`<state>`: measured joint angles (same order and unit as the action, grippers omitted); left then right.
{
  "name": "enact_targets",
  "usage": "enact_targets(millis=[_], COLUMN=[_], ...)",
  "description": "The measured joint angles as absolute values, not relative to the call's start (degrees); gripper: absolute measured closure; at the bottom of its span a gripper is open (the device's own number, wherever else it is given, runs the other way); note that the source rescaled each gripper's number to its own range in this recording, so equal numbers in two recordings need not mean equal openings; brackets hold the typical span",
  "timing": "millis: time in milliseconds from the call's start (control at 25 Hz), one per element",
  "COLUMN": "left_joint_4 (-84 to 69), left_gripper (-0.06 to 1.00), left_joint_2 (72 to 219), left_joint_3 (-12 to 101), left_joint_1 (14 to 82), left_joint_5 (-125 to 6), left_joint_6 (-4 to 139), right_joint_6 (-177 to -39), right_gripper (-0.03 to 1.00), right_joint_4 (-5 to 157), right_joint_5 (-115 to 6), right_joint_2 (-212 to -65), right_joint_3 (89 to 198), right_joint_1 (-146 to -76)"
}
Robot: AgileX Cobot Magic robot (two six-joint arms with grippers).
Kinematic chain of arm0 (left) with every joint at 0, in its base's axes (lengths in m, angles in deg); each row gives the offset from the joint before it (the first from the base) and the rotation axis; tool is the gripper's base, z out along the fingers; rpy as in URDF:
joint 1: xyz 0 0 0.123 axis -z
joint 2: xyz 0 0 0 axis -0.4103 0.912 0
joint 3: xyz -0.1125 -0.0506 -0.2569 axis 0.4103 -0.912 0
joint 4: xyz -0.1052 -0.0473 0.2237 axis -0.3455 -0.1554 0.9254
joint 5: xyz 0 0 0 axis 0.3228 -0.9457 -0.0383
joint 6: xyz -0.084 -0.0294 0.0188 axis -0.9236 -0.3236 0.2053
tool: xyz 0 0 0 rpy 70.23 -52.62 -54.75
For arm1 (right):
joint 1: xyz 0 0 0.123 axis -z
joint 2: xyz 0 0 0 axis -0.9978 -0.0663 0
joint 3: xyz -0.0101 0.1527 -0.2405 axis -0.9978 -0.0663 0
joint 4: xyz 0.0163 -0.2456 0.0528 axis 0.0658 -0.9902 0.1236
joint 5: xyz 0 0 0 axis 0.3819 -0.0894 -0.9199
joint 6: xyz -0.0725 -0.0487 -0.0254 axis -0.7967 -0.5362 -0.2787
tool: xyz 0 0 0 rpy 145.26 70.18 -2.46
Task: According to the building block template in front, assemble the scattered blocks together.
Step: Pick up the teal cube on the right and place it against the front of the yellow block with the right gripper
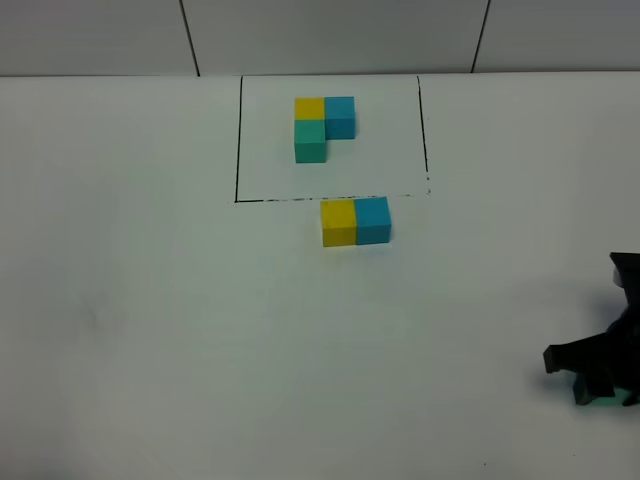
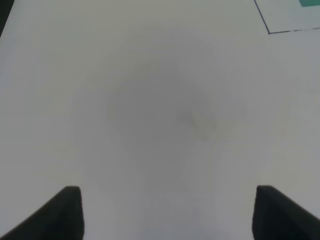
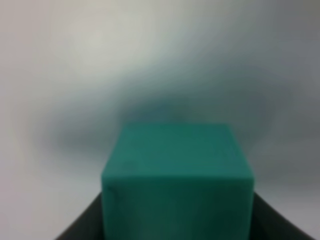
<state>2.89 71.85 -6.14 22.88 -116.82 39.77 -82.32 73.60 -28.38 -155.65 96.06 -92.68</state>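
The template, a joined yellow [image 1: 309, 107], blue [image 1: 340, 115] and teal-green [image 1: 310, 140] L-cluster, sits inside the black-line frame [image 1: 238, 140] at the back. Just in front of the frame, the loose yellow cube [image 1: 339, 222] and sky-blue cube [image 1: 372, 220] stand side by side, touching. My right gripper [image 1: 597, 385] is low at the right edge of the table, shut on the loose teal-green cube [image 3: 177, 170], which fills the gap between its fingers [image 3: 80, 227]. My left gripper [image 2: 167, 215] is open and empty over bare table, and is out of the high view.
The white table [image 1: 200, 330] spreads wide to the left and front. A wall with dark seams [image 1: 190, 40] runs along the back. The left wrist view catches a corner of the black frame [image 2: 270, 31] and a sliver of teal [image 2: 310, 2].
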Motion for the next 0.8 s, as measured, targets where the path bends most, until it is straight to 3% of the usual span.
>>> enact_targets(millis=[440,800], left_joint_4=[2.9,2.9], left_gripper=[0.32,0.32], left_joint_2=[71.8,71.8], left_joint_3=[-6.1,-6.1], left_joint_1=[22.9,22.9], left_joint_5=[-116.8,-116.8], left_joint_6=[39.8,39.8], right_joint_6=[-43.5,-37.3], right_gripper=[0.96,0.96], right_joint_4=[63.6,63.3], right_joint_5=[-19.5,-17.0], right_joint_2=[-159.9,-178.3], right_joint_3=[119.0,141.0], right_joint_1=[-121.2,-126.5])
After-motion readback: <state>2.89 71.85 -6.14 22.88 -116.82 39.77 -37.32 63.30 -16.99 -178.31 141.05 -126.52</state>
